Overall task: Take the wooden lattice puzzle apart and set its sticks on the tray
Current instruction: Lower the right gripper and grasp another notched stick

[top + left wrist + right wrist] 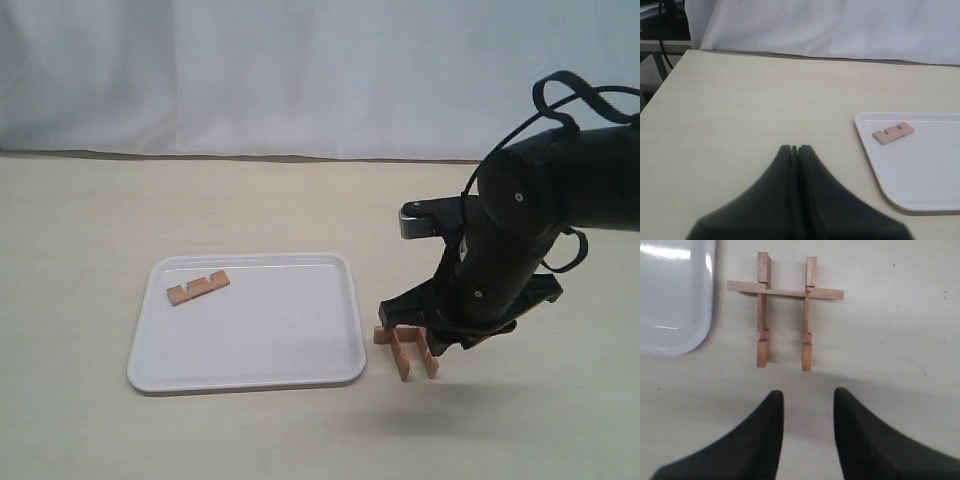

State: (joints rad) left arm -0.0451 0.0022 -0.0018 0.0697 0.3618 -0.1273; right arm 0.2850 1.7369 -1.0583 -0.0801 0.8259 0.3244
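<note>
Partly undone, the wooden lattice puzzle (pixel 785 291) lay on the counter (pixel 100 220) just beside the tray (pixel 270 330), on its right in the exterior view and nearer the counter's front edge than the rear edge under the white cloth (pixel 300 70) — three sticks, two parallel and one crossing them. A fourth stick (pixel 197 288) lay flat on the tray, toward its rear left corner. The right gripper (pixel 807 392) hovered low at the puzzle's open end, fingers apart, holding nothing. The left gripper (pixel 795 147) hung over bare counter off the tray's left side — fingers pressed together.
</note>
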